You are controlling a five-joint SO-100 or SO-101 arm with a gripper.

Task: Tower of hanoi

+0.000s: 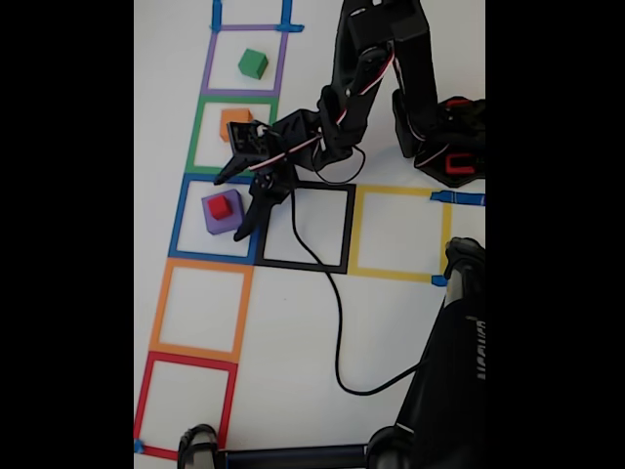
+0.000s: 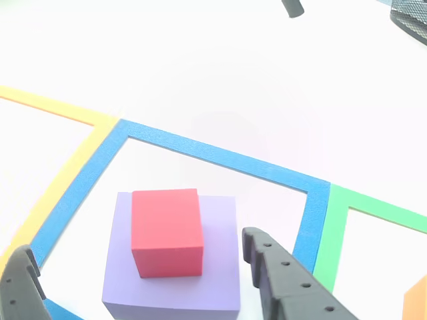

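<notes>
A small red cube [image 1: 220, 206] [image 2: 167, 230] sits on top of the big purple cube [image 1: 225, 220] [image 2: 213, 267] inside the blue tape square [image 1: 179, 220]. My gripper [image 1: 229, 209] [image 2: 133, 247] is open, one finger on each side of this stack, touching neither cube as far as I can see. In the green tape square stands the orange cube [image 1: 232, 119], partly behind the gripper in the fixed view. The green cube [image 1: 253, 63] rests alone in the purple tape square at the top.
Below the blue square lie orange [image 1: 158, 308] and red [image 1: 143, 401] tape squares; black [image 1: 349, 230] and yellow [image 1: 395, 191] ones lie to the right. A black cable [image 1: 332, 313] trails over the table. A black stand [image 1: 454, 371] occupies the lower right.
</notes>
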